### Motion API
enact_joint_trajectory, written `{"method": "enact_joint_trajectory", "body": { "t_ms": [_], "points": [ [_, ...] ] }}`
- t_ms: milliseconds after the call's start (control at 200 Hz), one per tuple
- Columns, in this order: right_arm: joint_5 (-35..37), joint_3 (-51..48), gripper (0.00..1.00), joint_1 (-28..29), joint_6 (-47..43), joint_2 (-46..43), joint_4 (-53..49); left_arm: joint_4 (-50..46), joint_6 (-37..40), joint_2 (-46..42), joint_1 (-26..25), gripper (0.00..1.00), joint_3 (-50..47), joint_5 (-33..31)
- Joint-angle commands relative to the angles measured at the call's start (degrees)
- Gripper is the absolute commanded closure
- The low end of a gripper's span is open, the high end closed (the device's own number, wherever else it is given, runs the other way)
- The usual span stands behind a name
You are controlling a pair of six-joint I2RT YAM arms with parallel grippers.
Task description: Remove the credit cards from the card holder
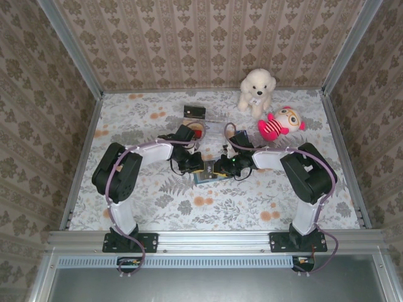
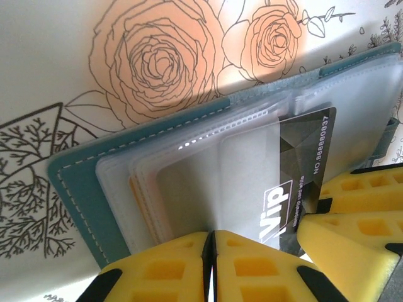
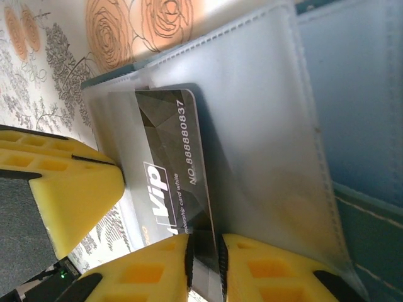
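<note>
1. Arms are reaching from the near edge of the table (image 1: 157, 207) and are meeting over the card holder (image 2: 75, 182), which is lying open near the middle of the flowered cloth
2. On its near side the left gripper (image 2: 211, 246) is pressing its yellow fingers together on the edge of a clear sleeve (image 2: 189, 189), so it seems to be holding the holder in place
3. Just beside it the right gripper (image 3: 203, 255) is closing on the end of the dark card (image 3: 167, 157), the one with "Vip" printed on it. Part of this card is lying under the clear plastic, so I am judging that it is on the way out but not free yet
4. Deeper in the sleeves an orange edge (image 2: 133, 195) is showing. It may be one more card, but I cannot tell
5. Beyond the left arm a red flat piece (image 1: 199, 130) and a dark rectangle (image 1: 194, 111) are lying on the table. They are looking like cards already taken out, though they are too small to be sure
6. At the far side a white bear (image 1: 257, 90) and a pink doll (image 1: 280, 124) are sitting well apart from the work
</note>
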Motion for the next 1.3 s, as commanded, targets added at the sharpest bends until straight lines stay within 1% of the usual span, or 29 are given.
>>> {"method": "enact_joint_trajectory", "body": {
  "t_ms": [0,85,205,330,425,525,630,725,855,895,905,925,950,990,1055,1090,1200,1295],
  "points": [
    [0.0,0.1,0.84,-0.3,0.0,0.7,2.5,-5.3,1.0,3.9,-0.2,0.88,-3.8,-4.2],
    [1.6,-1.6,0.93,-0.8,-0.2,-1.2,3.8,-5.5,1.5,3.7,-0.2,0.88,-3.5,-4.4],
    [2.3,-5.2,0.99,-2.4,-0.5,-5.0,6.6,-5.4,2.3,2.7,0.2,0.87,-3.7,-4.6],
    [1.8,-7.4,1.0,-3.8,-3.0,-8.1,7.3,-3.6,2.7,1.3,0.9,0.85,-4.7,-3.8],
    [0.2,-8.0,1.0,-4.5,-5.4,-9.7,7.5,-0.7,2.3,0.0,1.3,0.83,-5.3,-1.7],
    [-1.9,-8.7,1.0,-5.2,-7.0,-11.5,8.9,1.5,2.4,-1.6,1.5,0.79,-4.9,0.7],
    [-4.6,-8.9,1.0,-5.8,-8.2,-13.5,9.9,2.8,5.0,-4.4,2.2,0.7,-3.7,1.8],
    [-6.9,-9.1,1.0,-6.1,-9.0,-15.0,11.2,4.5,6.6,-7.6,4.1,0.62,-3.6,2.2],
    [-8.5,-8.9,1.0,-7.1,-8.6,-16.3,12.4,8.3,6.3,-11.7,7.8,0.51,-5.0,6.1],
    [-9.3,-8.7,1.0,-7.3,-7.8,-16.5,13.2,9.6,5.7,-12.8,8.3,0.47,-5.4,7.7],
    [-9.6,-8.7,1.0,-7.4,-7.6,-16.6,13.5,10.1,5.4,-13.1,9.6,0.47,-5.5,8.1],
    [-10.2,-8.8,1.0,-7.6,-7.2,-16.7,14.2,11.2,5.0,-13.6,10.4,0.44,-5.9,9.2],
    [-10.8,-8.7,1.0,-7.7,-6.4,-16.8,15.0,12.6,4.3,-14.1,11.0,0.41,-6.3,10.3],
    [-11.9,-8.4,1.0,-7.9,-5.4,-16.9,16.3,15.0,3.1,-15.2,11.9,0.36,-7.1,13.7],
    [-13.6,-7.8,1.0,-8.2,-3.1,-16.8,18.9,19.1,1.1,-16.7,13.0,0.26,-8.5,17.1],
    [-14.5,-7.5,1.0,-8.3,-1.5,-16.8,20.7,20.9,0.5,-17.4,13.3,0.22,-8.9,18.6],
    [-16.3,-6.3,1.0,-8.2,4.4,-16.8,27.4,24.8,-1.6,-18.7,14.5,0.15,-9.0,21.9],
    [-18.1,-5.5,1.0,-8.2,10.0,-16.3,34.5,28.5,-4.6,-17.7,15.2,0.14,-7.2,26.4]
  ]
}}
